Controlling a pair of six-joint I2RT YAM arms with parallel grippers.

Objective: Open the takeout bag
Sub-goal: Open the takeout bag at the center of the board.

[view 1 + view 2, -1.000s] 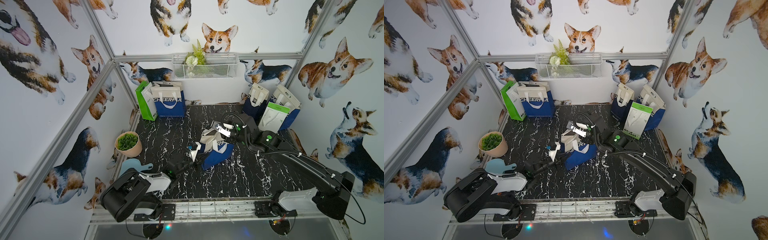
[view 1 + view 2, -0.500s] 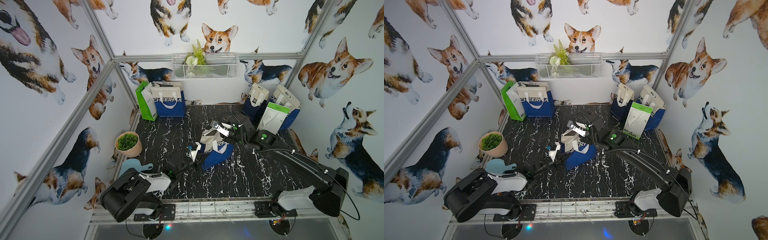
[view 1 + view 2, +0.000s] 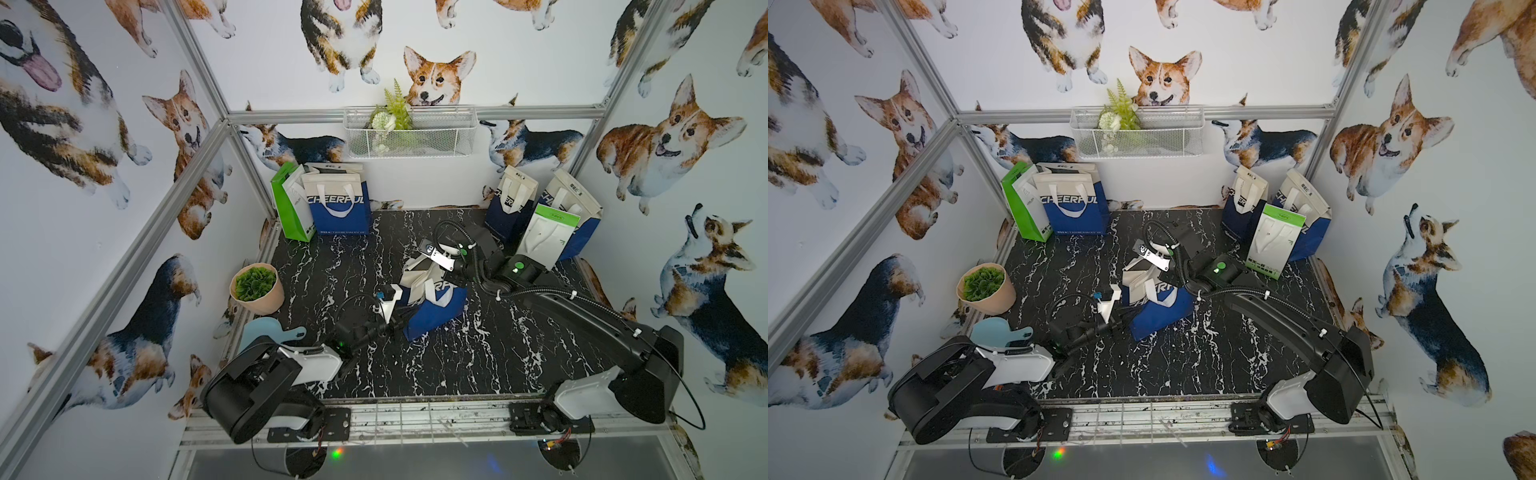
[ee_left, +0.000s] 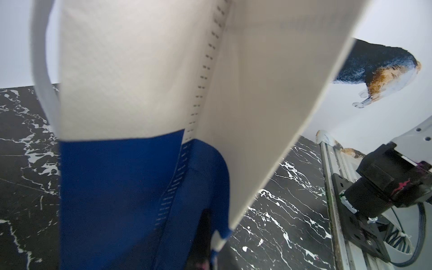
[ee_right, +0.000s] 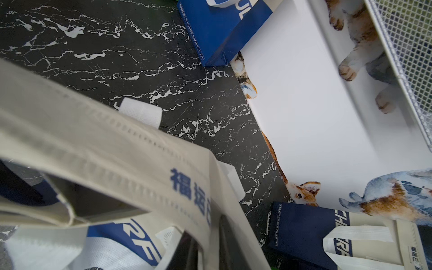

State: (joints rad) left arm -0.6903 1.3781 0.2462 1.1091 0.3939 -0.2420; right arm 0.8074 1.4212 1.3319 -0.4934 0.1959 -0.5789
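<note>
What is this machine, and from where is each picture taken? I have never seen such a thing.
Two robot arms stand at the near edge of a black marble table. Two pictures look down from above; two come from cameras on the arms' wrists, close to the blue-and-white takeout bag in the middle. The left tool is closed on its side, the right tool on its upper rim. More bags stand along the back wall, and a potted plant sits at the table's edge.

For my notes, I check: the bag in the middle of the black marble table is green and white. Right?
No. The bag in the middle of the black marble table is blue and white, not green; both top views show it.
</note>
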